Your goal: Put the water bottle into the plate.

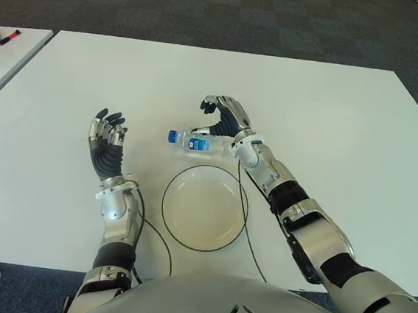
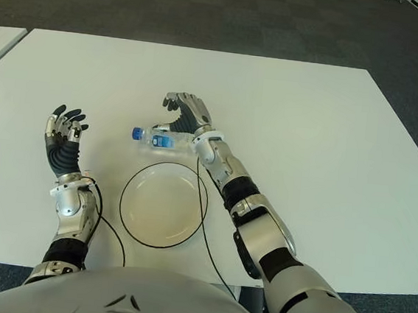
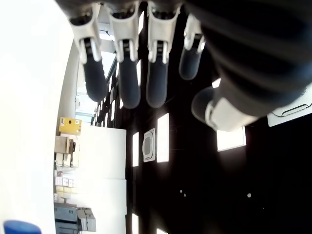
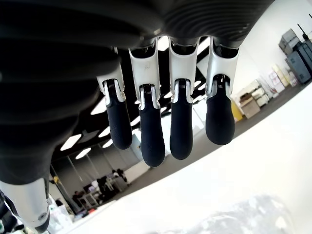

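The plate [image 1: 204,208], round and cream-coloured with a dark rim, lies empty on the white table [image 1: 345,125] close to the near edge, roughly midway along it. A thin black cable [image 1: 248,238] crosses the plate's right rim and runs toward the near edge; a second cable [image 1: 158,239] curves just left of the plate. The left hand [image 1: 106,143] is raised to the left of the plate, nearer the table's left edge, palm turned inward; its fingers [image 3: 122,78] are extended and relaxed, gripping nothing. Just beyond the plate's far rim, the water bottle [image 1: 195,141] lies on its side on the table, outside the plate, with its blue cap [image 1: 172,136] pointing toward the left edge and a blue label around its middle. The right hand [image 1: 226,118] is positioned over the bottle's base end, its fingers [image 4: 151,131] partly curled above the clear bottle; they are not closed around it. Whether any fingertip touches the bottle cannot be determined.
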You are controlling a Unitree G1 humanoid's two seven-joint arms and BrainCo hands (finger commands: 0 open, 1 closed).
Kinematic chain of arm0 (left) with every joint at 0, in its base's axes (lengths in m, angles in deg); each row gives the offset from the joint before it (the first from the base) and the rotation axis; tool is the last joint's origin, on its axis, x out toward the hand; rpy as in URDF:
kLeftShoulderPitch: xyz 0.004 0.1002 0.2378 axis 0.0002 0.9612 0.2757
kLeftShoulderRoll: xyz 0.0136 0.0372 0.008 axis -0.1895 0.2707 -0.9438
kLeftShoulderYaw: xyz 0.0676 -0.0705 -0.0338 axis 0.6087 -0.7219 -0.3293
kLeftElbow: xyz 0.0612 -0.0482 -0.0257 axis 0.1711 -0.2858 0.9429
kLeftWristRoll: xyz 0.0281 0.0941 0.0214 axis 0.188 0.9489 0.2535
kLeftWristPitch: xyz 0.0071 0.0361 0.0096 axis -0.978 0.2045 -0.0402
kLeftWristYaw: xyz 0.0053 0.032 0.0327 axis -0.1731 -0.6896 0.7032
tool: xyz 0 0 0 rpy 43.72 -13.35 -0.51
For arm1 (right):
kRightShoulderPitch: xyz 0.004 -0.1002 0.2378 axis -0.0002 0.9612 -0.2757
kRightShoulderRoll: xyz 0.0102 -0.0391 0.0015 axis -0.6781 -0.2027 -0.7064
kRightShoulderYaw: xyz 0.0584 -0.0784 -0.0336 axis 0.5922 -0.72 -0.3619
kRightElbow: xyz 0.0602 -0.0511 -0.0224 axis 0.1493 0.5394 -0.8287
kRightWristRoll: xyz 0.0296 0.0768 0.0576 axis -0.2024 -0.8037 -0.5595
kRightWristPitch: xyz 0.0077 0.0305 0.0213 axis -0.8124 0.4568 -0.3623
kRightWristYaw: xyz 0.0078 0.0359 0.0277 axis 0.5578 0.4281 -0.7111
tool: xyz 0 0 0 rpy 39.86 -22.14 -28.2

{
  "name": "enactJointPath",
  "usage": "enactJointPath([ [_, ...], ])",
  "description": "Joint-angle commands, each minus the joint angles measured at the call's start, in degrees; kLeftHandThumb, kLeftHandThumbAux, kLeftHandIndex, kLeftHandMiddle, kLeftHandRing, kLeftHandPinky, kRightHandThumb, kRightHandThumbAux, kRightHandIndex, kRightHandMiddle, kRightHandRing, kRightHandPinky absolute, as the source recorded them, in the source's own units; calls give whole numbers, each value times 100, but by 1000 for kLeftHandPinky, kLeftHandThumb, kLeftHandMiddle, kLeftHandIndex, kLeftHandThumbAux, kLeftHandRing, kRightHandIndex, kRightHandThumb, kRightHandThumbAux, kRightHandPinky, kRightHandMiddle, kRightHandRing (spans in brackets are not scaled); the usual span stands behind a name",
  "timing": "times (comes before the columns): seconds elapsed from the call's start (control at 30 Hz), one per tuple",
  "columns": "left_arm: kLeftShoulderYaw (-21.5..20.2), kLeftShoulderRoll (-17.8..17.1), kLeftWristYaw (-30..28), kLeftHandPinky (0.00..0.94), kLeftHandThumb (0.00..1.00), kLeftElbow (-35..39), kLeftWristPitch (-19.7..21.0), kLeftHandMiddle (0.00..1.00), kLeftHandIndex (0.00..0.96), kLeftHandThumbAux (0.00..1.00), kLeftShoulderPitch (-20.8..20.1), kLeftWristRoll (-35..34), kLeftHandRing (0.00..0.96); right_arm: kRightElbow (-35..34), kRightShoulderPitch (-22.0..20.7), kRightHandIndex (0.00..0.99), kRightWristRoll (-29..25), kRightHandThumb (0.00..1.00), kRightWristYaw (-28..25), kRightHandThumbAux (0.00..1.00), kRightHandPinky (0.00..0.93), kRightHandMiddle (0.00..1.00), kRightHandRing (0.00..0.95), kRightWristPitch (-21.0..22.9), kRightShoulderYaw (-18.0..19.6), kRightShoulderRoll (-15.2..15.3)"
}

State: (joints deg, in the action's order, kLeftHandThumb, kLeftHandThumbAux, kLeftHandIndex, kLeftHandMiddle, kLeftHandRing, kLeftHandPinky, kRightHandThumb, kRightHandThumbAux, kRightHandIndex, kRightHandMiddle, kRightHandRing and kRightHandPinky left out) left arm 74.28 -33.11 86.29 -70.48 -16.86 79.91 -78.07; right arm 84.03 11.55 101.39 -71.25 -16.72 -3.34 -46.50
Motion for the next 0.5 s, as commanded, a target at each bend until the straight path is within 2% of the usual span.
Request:
enactJointPath([
  [0.03, -1, -32, -33, 349, 568, -100, -7, 302, 200, 620, -83, 29, 317, -404, 125, 395, -180, 955, -74, 656, 836, 505, 515, -121, 151, 98],
  [0.5, -20, -26, -81, 349, 575, -136, 9, 306, 200, 620, -125, -39, 313, -1097, 328, 390, -434, 955, -524, 656, 855, 508, 518, 115, 288, 113],
])
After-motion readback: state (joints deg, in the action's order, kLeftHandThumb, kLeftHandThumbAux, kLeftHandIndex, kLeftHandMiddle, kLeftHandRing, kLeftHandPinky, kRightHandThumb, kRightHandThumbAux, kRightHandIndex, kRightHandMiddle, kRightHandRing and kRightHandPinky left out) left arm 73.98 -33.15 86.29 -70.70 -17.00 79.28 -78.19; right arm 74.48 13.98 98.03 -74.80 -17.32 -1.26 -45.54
